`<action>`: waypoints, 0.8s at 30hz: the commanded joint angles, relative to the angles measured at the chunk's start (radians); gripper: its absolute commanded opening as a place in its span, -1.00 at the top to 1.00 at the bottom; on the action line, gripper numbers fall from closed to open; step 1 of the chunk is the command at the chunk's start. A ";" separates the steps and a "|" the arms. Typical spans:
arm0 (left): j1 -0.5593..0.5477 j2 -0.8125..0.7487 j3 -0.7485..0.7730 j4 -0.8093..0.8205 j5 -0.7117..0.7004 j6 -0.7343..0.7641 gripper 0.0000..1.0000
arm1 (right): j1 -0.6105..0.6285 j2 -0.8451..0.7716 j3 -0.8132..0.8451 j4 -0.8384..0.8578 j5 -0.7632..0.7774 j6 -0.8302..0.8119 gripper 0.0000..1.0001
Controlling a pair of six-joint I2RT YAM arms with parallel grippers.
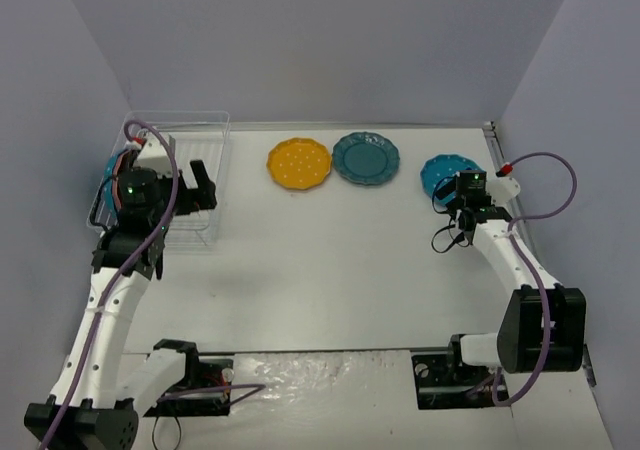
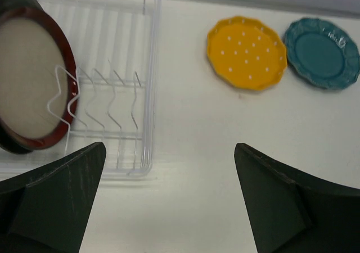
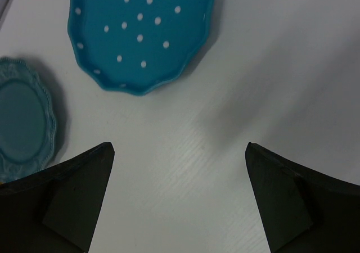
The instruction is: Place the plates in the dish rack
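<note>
The clear dish rack (image 1: pixel 205 135) stands at the back left. Plates stand at its left end, a dark-rimmed cream one (image 2: pixel 28 84) foremost among the white tines (image 2: pixel 112 95), and a blue edge (image 1: pixel 108 185) shows behind my arm. My left gripper (image 1: pixel 190 188) (image 2: pixel 170 147) hovers open and empty over the rack's near right corner. Flat on the table lie the yellow plate (image 1: pixel 299 163) (image 2: pixel 246 53), the dark teal plate (image 1: pixel 366 157) (image 2: pixel 322 53) (image 3: pixel 22 118) and the dotted blue plate (image 1: pixel 447 173) (image 3: pixel 140 34). My right gripper (image 1: pixel 450 198) (image 3: pixel 179 146) is open and empty just short of the blue plate.
Grey walls close in the white table (image 1: pixel 330 260) on three sides. A metal rail (image 1: pixel 512 205) runs along the right edge, close to the blue plate. Purple cables loop off both arms. The rack's right half holds only bare tines.
</note>
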 commanded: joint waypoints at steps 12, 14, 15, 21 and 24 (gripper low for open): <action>-0.027 -0.029 -0.039 0.002 0.055 -0.026 -0.94 | -0.149 0.430 0.291 0.053 0.054 0.075 -0.93; -0.032 -0.032 -0.039 0.001 0.051 -0.023 -0.94 | -0.151 0.463 0.305 0.053 0.047 0.078 -0.82; -0.035 -0.032 -0.039 0.000 0.049 -0.022 -0.94 | -0.151 0.476 0.311 0.053 0.045 0.078 -0.76; -0.043 -0.034 -0.039 -0.004 0.038 -0.019 -0.94 | -0.161 0.540 0.329 0.053 0.009 0.069 -0.46; -0.043 -0.031 -0.038 -0.001 0.048 -0.018 -0.94 | -0.165 0.568 0.328 0.055 -0.002 0.067 -0.32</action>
